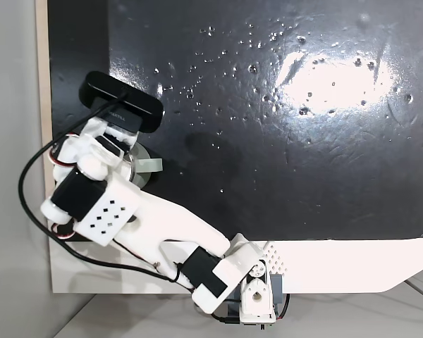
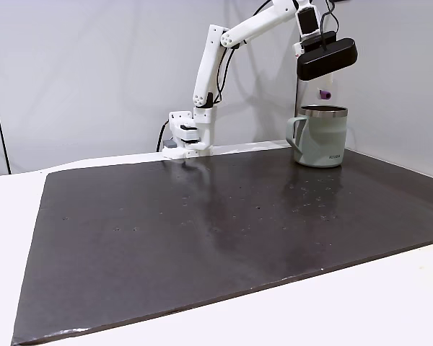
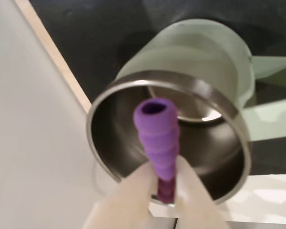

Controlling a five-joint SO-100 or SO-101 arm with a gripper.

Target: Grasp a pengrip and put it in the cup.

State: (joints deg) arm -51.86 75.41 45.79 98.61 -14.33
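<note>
Black mat (image 2: 202, 231): jaws grip pengrip (image 3: 158, 138) above cup (image 3: 190, 62).

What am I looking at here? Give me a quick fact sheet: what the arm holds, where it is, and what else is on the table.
Held item: purple ridged pengrip, pinched at its lower end
Gripper: jaws shut on the pengrip
Position: above the open cup, pengrip not yet inside
Cup: pale green steel mug, upright at the far corner of the mat
Surface: black mat on a white table
</note>
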